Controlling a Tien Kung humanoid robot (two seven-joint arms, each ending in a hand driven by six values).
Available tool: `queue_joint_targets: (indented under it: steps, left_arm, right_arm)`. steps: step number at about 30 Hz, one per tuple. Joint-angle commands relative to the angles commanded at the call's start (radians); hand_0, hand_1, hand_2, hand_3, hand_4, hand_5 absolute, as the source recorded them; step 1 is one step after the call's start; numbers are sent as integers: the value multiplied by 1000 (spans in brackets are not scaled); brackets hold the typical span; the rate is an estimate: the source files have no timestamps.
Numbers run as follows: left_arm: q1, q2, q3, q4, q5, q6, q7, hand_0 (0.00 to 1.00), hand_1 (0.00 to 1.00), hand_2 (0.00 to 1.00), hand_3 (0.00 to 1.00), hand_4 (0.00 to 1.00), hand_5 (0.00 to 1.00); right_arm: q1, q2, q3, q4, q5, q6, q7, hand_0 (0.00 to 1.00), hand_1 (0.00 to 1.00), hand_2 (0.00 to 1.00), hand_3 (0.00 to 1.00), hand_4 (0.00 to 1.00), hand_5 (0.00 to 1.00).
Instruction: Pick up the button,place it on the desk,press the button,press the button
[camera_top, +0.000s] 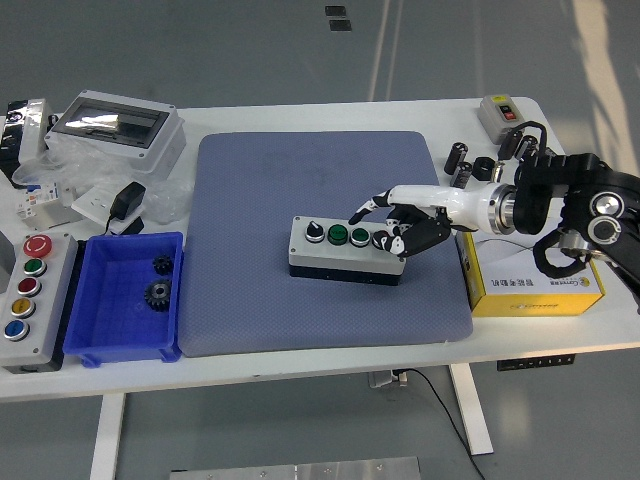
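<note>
Yellow box (535, 285) at the table's right with dark print along its front side, too small and blurred to read, no legible words, numbers or signs on the other things on the table

Workshop: electrical enclosure (118, 126), gear bin (125, 298).

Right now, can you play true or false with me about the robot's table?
1. The button box lies on the blue mat. True.
2. The right hand is over the button box's right end. True.
3. The blue bin holds bananas. False: it holds two dark gears.
4. The yellow box lies left of the mat. False: it lies on the right.
5. A second button box with five coloured buttons sits at the table's left edge. True.
</note>
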Motion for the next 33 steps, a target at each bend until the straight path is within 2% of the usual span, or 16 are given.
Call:
queue_joint_targets:
  steps: [5, 6, 10, 11, 12, 17, 18, 19, 23, 24, 29, 30, 33]
  left_arm:
    - [8, -12, -1, 0, 1, 1, -5, 628, 482, 523, 588, 585, 223]
    - [8, -12, -3, 0, 3, 1, -5, 628, 481, 523, 588, 585, 221]
    - [4, -12, -6, 0, 6, 0, -10, 628, 481, 523, 588, 585, 221]
    - [2, -13, -6, 0, 6, 0, -11, 628, 481, 523, 588, 585, 221]
    - [0, -13, -6, 0, 5, 0, -12, 628, 481, 523, 588, 585, 221]
    - [-7, -15, -10, 0, 13, -3, -13, 628, 481, 523, 588, 585, 221]
    - [-8, -16, -10, 0, 13, -3, -14, 628, 482, 523, 588, 587, 221]
    - [-9, -16, -10, 0, 13, -3, -14, 628, 482, 523, 588, 587, 221]
    - [-11, -13, -10, 0, 12, -3, -13, 628, 482, 523, 588, 587, 221]
    - [-11, -12, -10, 0, 11, -3, -13, 628, 484, 523, 590, 588, 218]
    - [-12, -5, -9, 0, 7, -2, -14, 628, 484, 523, 590, 588, 218]
    - [-13, -3, -9, 0, 7, -2, -14, 628, 483, 523, 591, 590, 220]
    - [-14, 2, -9, 0, 6, -2, -14, 628, 483, 523, 591, 590, 220]
  right_arm:
    - [-180, 120, 192, -22, -144, -192, 181, 2, 94, 195, 801, 256, 30]
    - [-214, 144, 231, -25, -144, -231, 220, 2, 88, 207, 805, 330, 171]
    - [-336, 216, 364, -48, -85, -387, 376, 2, 88, 207, 805, 330, 171]
    - [-364, 227, 392, -58, -64, -426, 415, 2, 88, 207, 805, 330, 171]
    - [-387, 235, 414, -68, -47, -462, 450, 21, 153, 326, 773, 552, 245]
    - [-483, 262, 498, -125, 53, -623, 607, 21, 153, 326, 773, 552, 245]
    - [-491, 264, 503, -132, 71, -645, 629, 321, 442, 546, 710, 763, 443]
    - [-496, 266, 508, -138, 91, -668, 652, 321, 442, 546, 710, 763, 443]
    - [-505, 265, 518, -148, 147, -717, 716, 321, 442, 546, 710, 763, 443]
    - [-505, 263, 520, -148, 156, -719, 722, 698, 712, 723, 754, 809, 527]
    - [-509, 260, 531, -154, 201, -712, 740, 698, 712, 723, 754, 809, 527]
    - [-509, 260, 531, -155, 206, -711, 742, 781, 765, 773, 779, 816, 579]
    - [-509, 260, 529, -158, 220, -706, 746, 781, 765, 773, 779, 816, 579]
